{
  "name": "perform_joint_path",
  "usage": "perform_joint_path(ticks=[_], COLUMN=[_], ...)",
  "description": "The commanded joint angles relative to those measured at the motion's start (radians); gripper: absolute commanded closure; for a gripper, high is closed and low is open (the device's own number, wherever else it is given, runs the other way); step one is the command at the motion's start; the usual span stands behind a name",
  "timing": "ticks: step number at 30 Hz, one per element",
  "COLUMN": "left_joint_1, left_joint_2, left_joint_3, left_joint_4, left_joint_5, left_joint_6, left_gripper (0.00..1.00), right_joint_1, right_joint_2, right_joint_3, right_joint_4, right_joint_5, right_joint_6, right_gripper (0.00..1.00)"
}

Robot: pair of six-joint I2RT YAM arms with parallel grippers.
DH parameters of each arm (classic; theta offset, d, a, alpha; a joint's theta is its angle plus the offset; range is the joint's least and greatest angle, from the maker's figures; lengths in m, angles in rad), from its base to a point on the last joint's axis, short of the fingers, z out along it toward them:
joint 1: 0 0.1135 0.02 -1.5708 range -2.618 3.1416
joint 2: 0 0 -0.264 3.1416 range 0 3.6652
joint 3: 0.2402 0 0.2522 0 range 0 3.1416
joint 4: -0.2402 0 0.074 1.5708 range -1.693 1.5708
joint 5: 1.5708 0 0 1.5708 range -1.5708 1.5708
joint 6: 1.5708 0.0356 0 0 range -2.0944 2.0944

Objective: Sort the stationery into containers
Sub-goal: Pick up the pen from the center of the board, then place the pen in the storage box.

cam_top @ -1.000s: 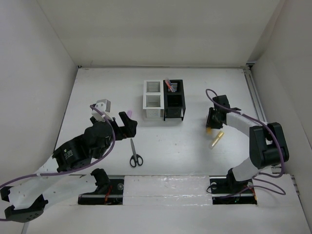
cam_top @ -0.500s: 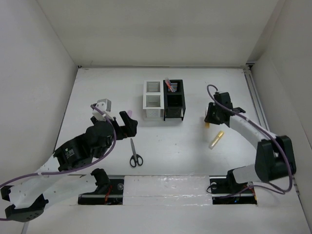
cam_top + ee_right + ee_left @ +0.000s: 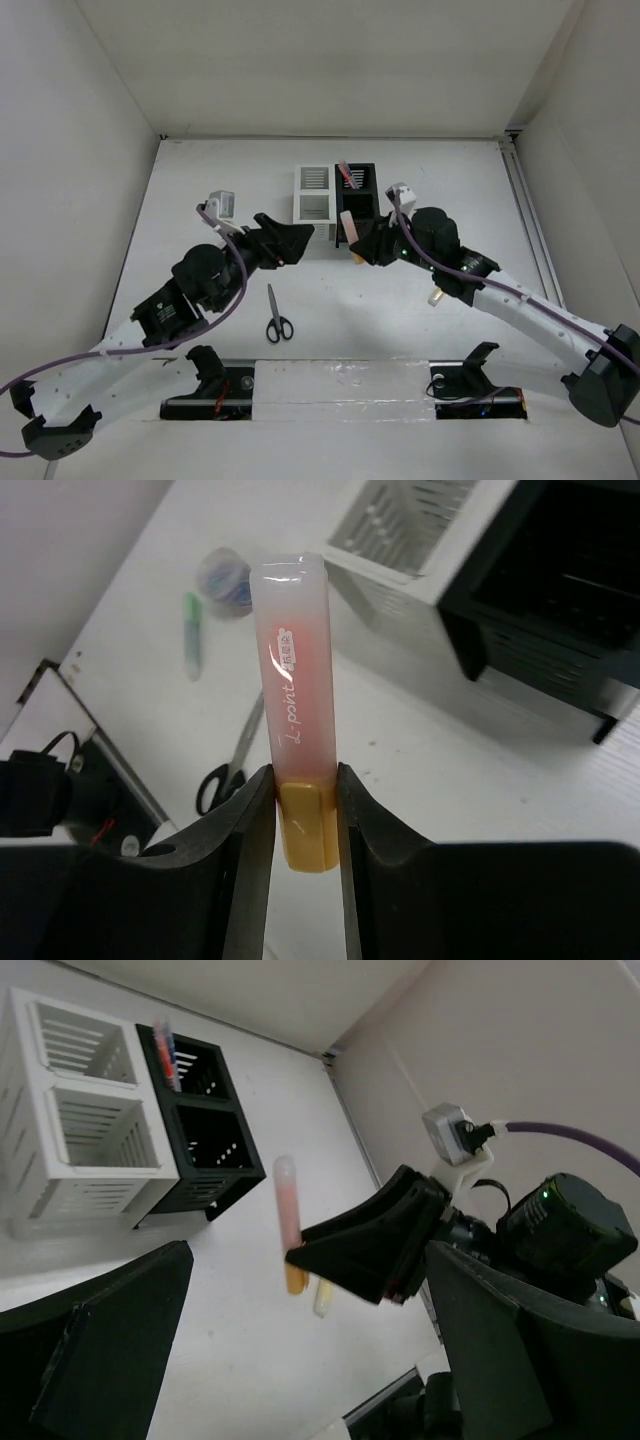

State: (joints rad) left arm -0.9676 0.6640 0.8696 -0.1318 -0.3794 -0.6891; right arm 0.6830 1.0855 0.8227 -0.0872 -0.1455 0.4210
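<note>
The right tool is closed narrowly on an orange highlighter, pinching the darker orange end between its fingers so that the pale capped body stands free above them. The left wrist view shows the highlighter nearly upright in the air, off the surface and just on the near side of the black organizer. That posture suits a handover to the left tool, since the capped end is free to take. The low grip may mean the tool is leaving room for the other jaws. The black organizer sits touching the white organizer toward the middle of the far edge. Its far compartment already holds a red pen leaning on the wall, but the open left tool looks the likelier target, for a handover. The left tool has its jaws spread wide with nothing between them and hangs by the near side of the white organizer, close to the right tool, which leaves little room between the two. The scissors lie flat toward the near edge, left of centre. A yellow highlighter lies toward the right, partly under the right arm. A green pen and a bluish round piece lie on the surface to the left of the white organizer in the right wrist view.
</note>
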Motion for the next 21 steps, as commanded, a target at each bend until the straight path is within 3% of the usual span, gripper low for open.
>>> perform_joint_path(ticks=[1,6,13,21], left_joint_1=[0.003,0.003,0.003,0.003], left_joint_2=[0.089,0.203,0.252,0.252], left_joint_3=[0.005,0.026,0.017,0.017], left_joint_4=[0.216,0.238,0.284,0.293], left_joint_5=[0.062,0.062,0.099,0.076], left_joint_6=[0.02,0.046,0.056,0.077], left_gripper=[0.0,0.09,0.12,0.47], right_joint_1=[0.087,0.176,0.208,0.236], right_joint_2=[-0.015,-0.015,-0.004,-0.004], right_joint_3=[0.044,0.058,0.095,0.104], right_joint_4=[0.136,0.171,0.208,0.208], right_joint_5=[0.017,0.056,0.035,0.026], right_joint_6=[0.01,-0.008,-0.04,-0.059], right_gripper=[1.0,1.0,1.0,1.0])
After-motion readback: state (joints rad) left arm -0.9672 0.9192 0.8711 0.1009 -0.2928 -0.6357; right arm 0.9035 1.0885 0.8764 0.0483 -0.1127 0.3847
